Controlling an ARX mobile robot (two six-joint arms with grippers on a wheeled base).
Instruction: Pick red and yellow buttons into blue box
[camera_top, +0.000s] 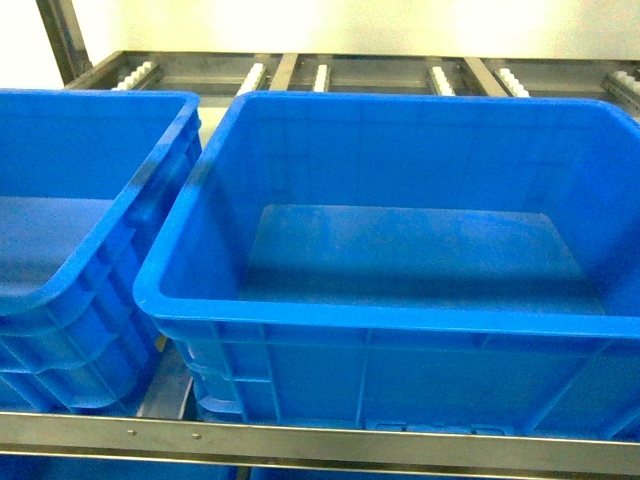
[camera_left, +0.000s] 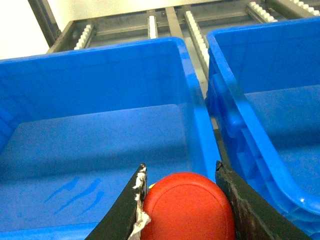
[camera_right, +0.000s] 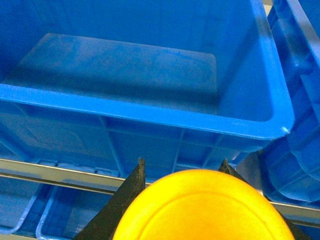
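Left end effector (camera_left: 182, 200) grips red button (camera_left: 187, 207), short of crate (camera_left: 197, 115).

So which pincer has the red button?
The left pincer, shut on the red button in front of a blue crate; the right pincer holds the yellow button.

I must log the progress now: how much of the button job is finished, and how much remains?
Both picks look done: the left pincer is shut on the red button, and the right pincer on the yellow button. Neither is dropped yet; the blue box is empty in the head view. The red one is short of the other crate, and the yellow one is short of the box rim. Both drops remain.
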